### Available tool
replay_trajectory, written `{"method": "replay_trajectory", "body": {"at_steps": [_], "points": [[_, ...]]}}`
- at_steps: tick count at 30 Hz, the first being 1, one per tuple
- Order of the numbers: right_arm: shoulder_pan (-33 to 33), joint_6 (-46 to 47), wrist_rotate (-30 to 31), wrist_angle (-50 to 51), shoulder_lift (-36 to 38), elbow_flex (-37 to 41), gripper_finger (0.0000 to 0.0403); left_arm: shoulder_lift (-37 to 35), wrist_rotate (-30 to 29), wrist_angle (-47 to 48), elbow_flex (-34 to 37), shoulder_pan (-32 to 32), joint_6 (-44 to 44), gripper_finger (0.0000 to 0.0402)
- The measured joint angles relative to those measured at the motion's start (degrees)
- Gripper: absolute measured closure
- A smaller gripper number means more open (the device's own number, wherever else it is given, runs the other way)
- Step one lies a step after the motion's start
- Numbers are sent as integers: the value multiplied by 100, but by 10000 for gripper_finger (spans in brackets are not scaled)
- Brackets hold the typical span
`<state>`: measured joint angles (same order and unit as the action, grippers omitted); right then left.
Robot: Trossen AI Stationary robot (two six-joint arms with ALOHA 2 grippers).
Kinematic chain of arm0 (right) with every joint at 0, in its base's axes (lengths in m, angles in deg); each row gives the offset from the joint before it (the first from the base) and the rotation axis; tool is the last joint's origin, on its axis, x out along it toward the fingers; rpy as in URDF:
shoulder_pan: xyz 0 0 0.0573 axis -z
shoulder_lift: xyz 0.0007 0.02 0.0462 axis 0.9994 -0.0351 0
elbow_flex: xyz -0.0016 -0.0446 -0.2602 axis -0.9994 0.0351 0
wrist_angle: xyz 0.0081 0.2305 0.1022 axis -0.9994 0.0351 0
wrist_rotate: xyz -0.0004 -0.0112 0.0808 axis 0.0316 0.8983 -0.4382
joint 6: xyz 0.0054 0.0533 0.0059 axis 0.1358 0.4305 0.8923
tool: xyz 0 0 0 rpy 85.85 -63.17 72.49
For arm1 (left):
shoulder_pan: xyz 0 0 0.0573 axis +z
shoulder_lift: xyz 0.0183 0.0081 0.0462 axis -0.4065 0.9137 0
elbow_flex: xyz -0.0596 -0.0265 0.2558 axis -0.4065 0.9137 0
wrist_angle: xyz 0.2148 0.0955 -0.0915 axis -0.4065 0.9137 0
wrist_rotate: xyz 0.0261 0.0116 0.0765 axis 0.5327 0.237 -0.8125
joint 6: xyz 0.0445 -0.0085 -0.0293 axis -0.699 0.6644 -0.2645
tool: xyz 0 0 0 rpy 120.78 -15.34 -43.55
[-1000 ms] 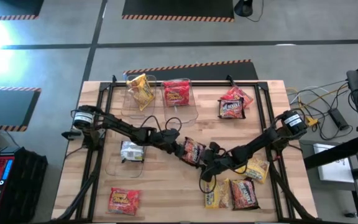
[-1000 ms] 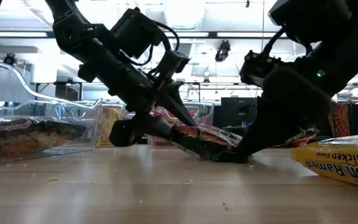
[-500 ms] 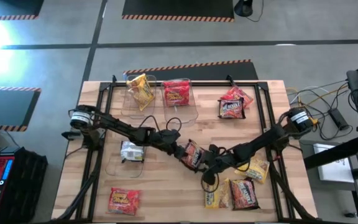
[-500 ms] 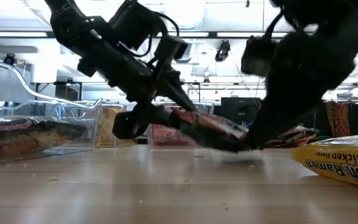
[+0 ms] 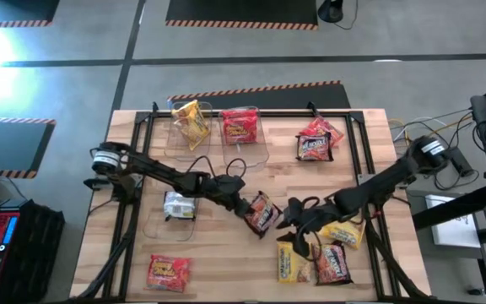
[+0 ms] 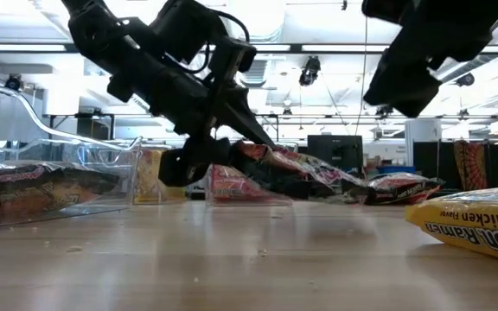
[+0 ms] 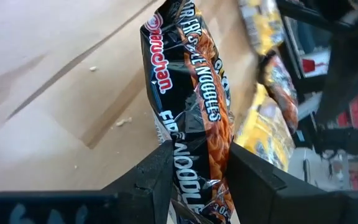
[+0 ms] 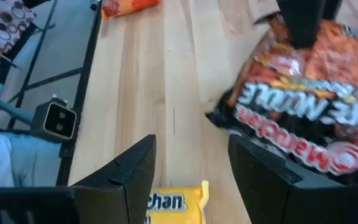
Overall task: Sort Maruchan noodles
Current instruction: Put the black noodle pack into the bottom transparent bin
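Centrally on the pale wooden table point(image 5: 226, 253), the left gripper point(image 5: 245, 209) clamps a dark crinkly plastic noodle packet point(image 5: 263, 212) lifted off the surface, while the right gripper point(image 5: 294, 221) hovers just beside it, fingers spread, holding nothing.

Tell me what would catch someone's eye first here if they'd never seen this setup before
Most striking is the left gripper near the table's middle, shut on a dark Maruchan fire noodle packet and holding it clear of the wood. Just beside it the right gripper hangs open and empty above a cluster of yellow and red packets at the near edge. At the far edge, clear bins already hold a yellow packet and a red one.
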<state>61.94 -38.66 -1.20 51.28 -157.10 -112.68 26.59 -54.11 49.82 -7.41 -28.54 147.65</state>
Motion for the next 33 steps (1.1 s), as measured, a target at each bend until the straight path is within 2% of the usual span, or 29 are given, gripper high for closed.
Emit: {"method": "replay_trajectory", "body": {"at_steps": [7, 12, 22, 27, 33], "points": [[-17, -94, -15, 204, 129, 101, 211, -679, 43, 143, 7, 61, -1014, 297], [-17, -43, 5, 421, -92, 110, 211, -1406, -218, 513, 11, 98, -1696, 301], [-19, 39, 13, 704, -125, 115, 211, -3060, -1525, 2689, 12, 103, -2375, 302], [-19, 52, 25, 866, -128, 115, 211, -3891, -1881, 4144, 13, 101, -2449, 302], [-19, 55, 29, 960, -135, 126, 211, -5015, -1908, 5415, 19, 101, -2512, 302]]}}
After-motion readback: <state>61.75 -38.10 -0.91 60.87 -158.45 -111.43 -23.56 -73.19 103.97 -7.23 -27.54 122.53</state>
